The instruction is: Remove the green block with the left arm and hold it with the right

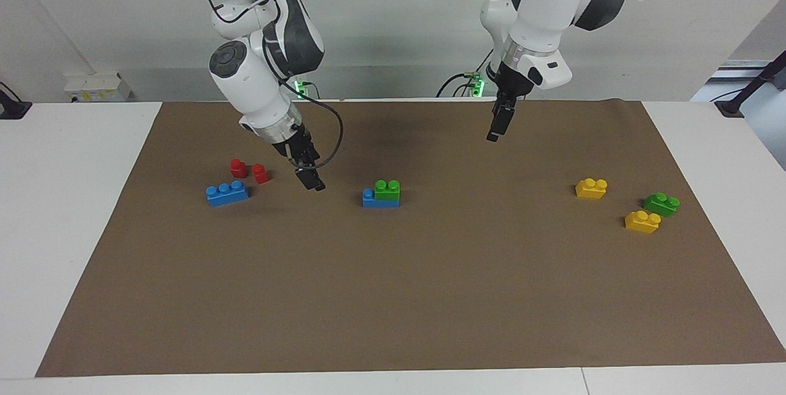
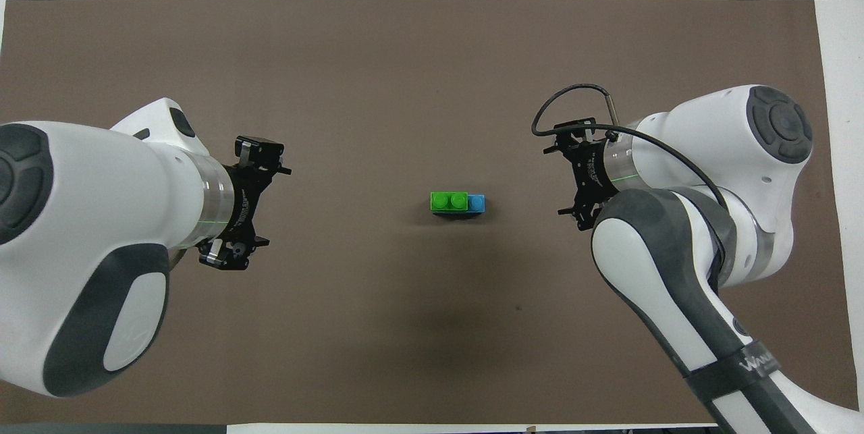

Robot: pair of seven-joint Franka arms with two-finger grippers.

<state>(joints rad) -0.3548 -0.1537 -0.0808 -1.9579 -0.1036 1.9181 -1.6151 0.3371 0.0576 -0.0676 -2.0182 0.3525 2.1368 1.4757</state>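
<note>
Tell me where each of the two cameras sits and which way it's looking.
Facing view: high across the table, looking at both arms; right tool and left tool hang over the brown mat.
Overhead view: above the robots' end, looking steeply down; both arms enter from the sides.
Shared: the green block on a blue brick.

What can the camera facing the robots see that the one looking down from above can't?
Only the facing view shows the loose bricks: a blue brick and two red bricks toward the right arm's end, and two yellow bricks with a darker green brick toward the left arm's end.

Only the overhead view shows, straight from above, the two green studs and the one bare blue stud beside them.

Both show the green block stacked on a blue brick, the brown mat, the left gripper and the right gripper, both up in the air.
</note>
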